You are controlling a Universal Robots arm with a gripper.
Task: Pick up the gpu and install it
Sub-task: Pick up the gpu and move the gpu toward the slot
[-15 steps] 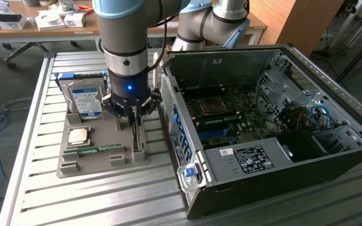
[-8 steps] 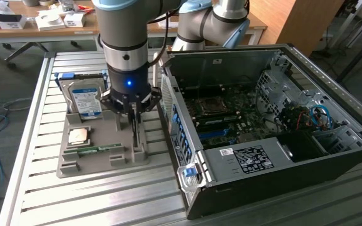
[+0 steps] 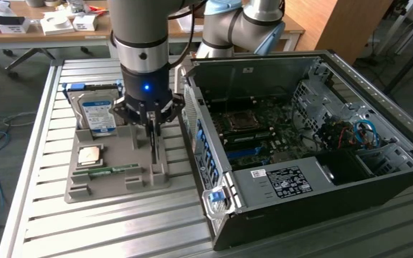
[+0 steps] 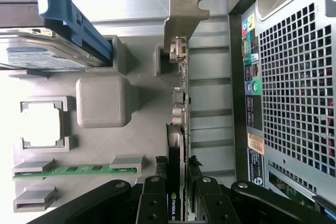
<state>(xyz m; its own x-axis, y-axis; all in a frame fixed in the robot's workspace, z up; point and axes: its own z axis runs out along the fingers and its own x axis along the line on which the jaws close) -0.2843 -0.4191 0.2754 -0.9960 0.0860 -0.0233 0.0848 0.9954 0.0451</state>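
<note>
Gripper (image 3: 152,128) on upright gpu (image 3: 154,148) (in grey tray (image 3: 84,191))

Robotics lab: aluminium workbench (image 3: 120,228), open PC case (image 3: 300,221)

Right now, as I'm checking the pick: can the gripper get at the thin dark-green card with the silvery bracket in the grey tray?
Probably yes: the gripper sits down over the gpu, nothing between them; the boxy silver hard drive and the open black computer case stand clear on either side.
</note>
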